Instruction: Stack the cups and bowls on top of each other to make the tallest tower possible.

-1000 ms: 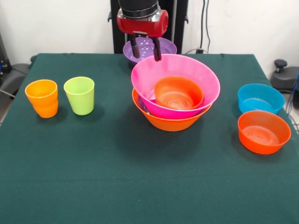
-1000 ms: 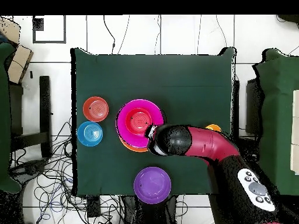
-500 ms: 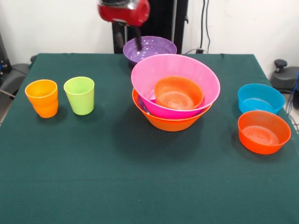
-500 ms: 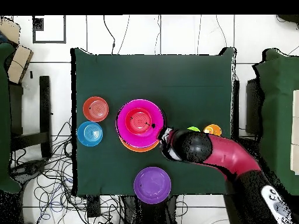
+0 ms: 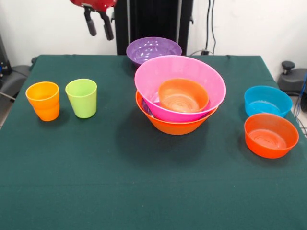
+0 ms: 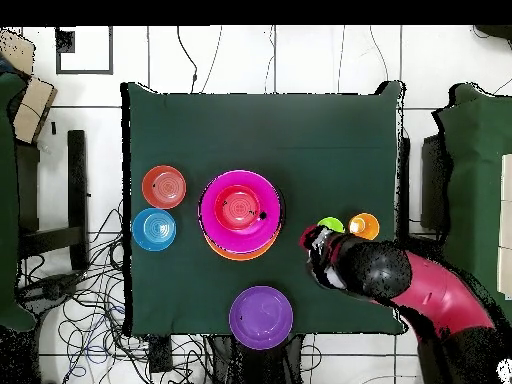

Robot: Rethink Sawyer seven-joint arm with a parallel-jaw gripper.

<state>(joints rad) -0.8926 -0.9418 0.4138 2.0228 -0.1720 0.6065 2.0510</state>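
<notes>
Above the desk's far edge in the front view, toward its left corner, the gripper [image 5: 98, 23] hangs released, its two dark fingers [image 5: 107, 26] spread apart with nothing between them. Beneath and nearer, the orange cup [image 5: 43, 100] and the lime green cup [image 5: 81, 97] stand upright just beside each other near the left edge. At mid-desk sits the tower [image 5: 180, 93]: the yellow-orange bowl [image 5: 173, 125] at its base, the pink bowl [image 5: 201, 74] nested above, a small red-orange bowl [image 5: 183, 95] inside that. A purple bowl [image 5: 153, 49] rests at the far edge behind the tower. Near the right edge, the blue bowl [image 5: 266, 100] touches a second red-orange bowl [image 5: 271, 135].
</notes>
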